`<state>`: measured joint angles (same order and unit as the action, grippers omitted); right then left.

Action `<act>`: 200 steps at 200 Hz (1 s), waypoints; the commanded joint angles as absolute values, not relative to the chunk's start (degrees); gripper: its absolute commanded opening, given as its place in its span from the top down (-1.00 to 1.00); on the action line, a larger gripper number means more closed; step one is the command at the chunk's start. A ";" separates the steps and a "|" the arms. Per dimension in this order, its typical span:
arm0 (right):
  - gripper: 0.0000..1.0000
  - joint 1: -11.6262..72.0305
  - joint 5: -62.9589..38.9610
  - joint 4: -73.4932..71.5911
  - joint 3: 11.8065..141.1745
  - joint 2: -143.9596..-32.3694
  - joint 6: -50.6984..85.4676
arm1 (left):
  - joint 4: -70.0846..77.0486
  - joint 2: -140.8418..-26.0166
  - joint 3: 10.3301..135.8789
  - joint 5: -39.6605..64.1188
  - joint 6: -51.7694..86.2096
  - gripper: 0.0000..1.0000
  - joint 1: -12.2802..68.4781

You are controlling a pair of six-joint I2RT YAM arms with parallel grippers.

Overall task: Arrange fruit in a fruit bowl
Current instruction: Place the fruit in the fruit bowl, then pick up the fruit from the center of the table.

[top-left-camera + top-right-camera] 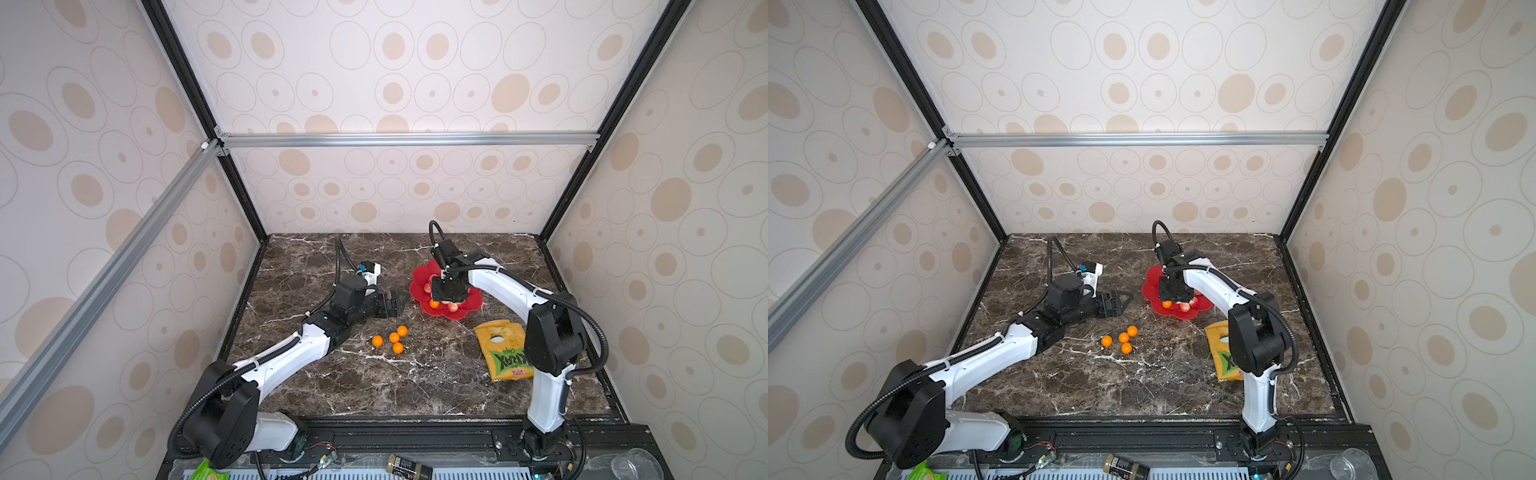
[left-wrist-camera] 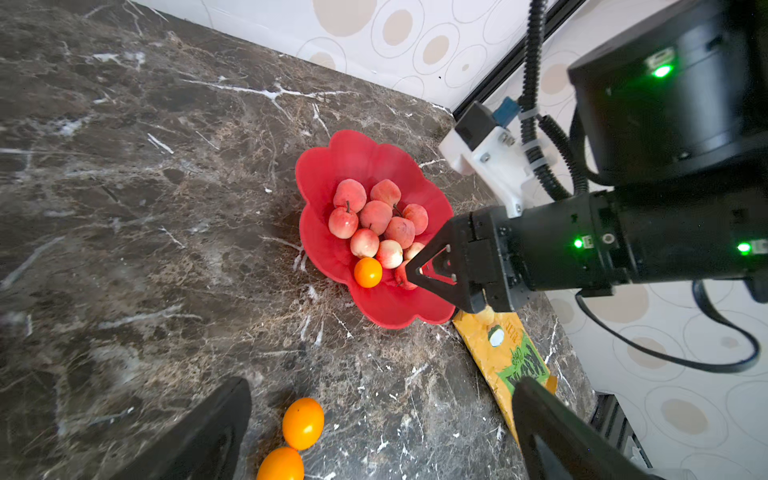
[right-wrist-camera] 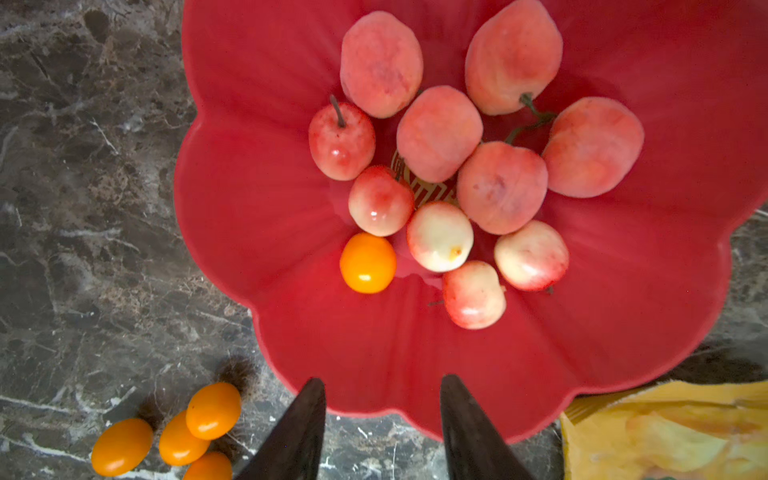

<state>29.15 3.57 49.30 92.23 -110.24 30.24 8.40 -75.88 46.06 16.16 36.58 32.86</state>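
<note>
The fruit bowl (image 3: 249,174) sits toward the back of the desk (image 1: 332,386), and it is filling up nicely: a huddle of pink fruits (image 3: 438,133) crowds its centre, with one orange fruit (image 3: 368,262) lying just beside them on the inner slope. Directly above hovers the right claw (image 3: 383,386), jaws half spread and nothing between them (an empty claw, clear of every fruit).

Out on the desk, four orange fruits (image 1: 394,337) wait in a tight cluster near the bowl. The left claw (image 1: 395,302) hangs low between that cluster and the bowl, spread as wide as it goes and holding nothing. Over by the right arm lies the snack bag (image 1: 505,351), just beside the bowl's rim and no part of this job.

So the step in hand looks like fetching those four. The trick will be to take an outer one of the cluster, since they are round, glossy and touching, and a nudge could send the neighbours rolling. Come straight down, straddle one fruit, close gently. The left claw seems the nearer one, so the right should lift clear of the bowl. Release low over the bare slope, not on top of the pile, or the fruit may bounce out.
</note>
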 commanded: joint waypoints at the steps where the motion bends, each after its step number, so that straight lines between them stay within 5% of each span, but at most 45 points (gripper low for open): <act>1: 0.03 31.69 5.45 50.63 90.09 -107.45 31.33 | 5.23 -73.49 44.88 14.63 35.71 -0.98 33.20; 200: -0.01 47.73 1.78 46.58 84.14 -107.10 38.92 | -5.98 -48.08 25.70 14.51 42.81 -0.97 33.26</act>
<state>45.58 2.50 46.63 85.17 -106.06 36.40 -3.05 -51.07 26.46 14.00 41.36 32.86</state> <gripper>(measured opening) 0.500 0.987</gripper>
